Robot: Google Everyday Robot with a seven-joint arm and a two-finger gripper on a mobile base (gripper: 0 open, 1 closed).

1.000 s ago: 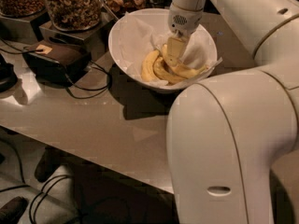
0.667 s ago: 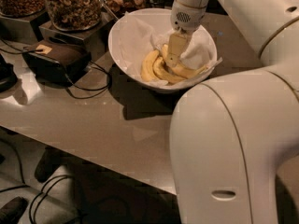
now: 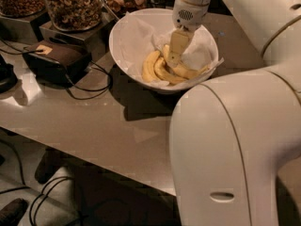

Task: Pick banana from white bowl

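Camera view: the gripper (image 3: pixel 175 59) is held upon the banana (image 3: pixel 189 73) in the white bowl (image 3: pixel 126 36), likely for grasping; closure cannot be told.

White bowl (image 3: pixel 126 44) on table (image 3: pixel 89 124), tool (image 3: pixel 176 56) inside

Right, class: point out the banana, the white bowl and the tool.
banana (image 3: pixel 190 73), camera view, its curved middle.
white bowl (image 3: pixel 114 46), camera view, left rim.
tool (image 3: pixel 174 61), camera view, its tip, down inside the white bowl.
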